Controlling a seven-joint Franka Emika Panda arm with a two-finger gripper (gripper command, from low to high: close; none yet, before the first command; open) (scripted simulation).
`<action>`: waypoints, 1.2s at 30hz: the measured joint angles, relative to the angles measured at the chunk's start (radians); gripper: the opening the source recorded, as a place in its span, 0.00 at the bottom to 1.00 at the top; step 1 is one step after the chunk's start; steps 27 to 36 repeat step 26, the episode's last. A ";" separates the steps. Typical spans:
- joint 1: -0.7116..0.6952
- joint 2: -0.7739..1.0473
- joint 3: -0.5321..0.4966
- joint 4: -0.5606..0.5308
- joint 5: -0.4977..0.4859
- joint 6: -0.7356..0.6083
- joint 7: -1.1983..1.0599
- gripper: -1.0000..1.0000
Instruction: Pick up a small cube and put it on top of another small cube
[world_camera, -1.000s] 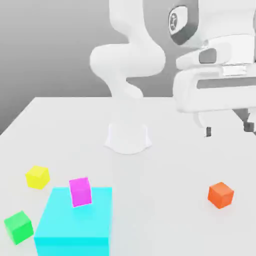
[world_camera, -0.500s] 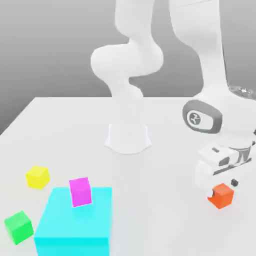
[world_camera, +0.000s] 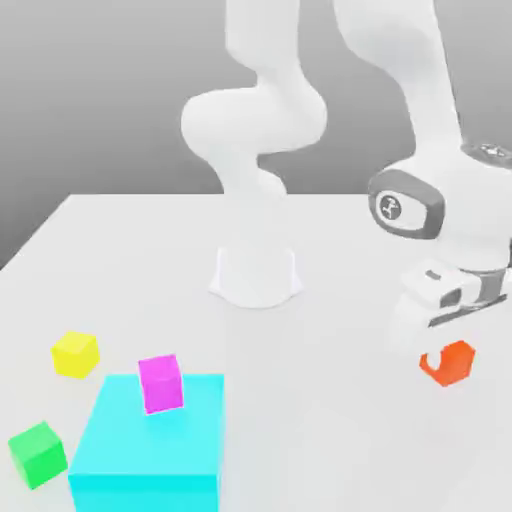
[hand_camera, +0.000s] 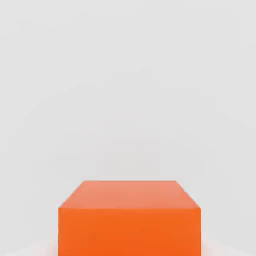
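Note:
The small orange cube sits at the exterior view's right, between the fingers of my gripper, which is shut on it from above. The cube looks slightly raised off the white table and a little tilted. In the hand view the orange cube is close up, with bare table behind it. Other small cubes lie at the exterior view's left: a yellow cube, a green cube, and a magenta cube resting on the big cyan block.
The arm's white base stands at the middle back of the table. The cyan block occupies the front left. Open table lies between that block and the orange cube.
The hand came down from high at the right onto the orange cube and shut on it. The cube now sits a little higher in the picture than half a second ago.

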 joint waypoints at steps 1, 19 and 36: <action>-0.051 -0.029 -0.025 0.002 0.006 -0.030 -0.028 0.00; -0.422 -0.156 -0.340 -0.013 0.097 -0.138 -0.347 1.00; -0.427 -0.241 -0.337 0.008 0.083 -0.243 -0.337 1.00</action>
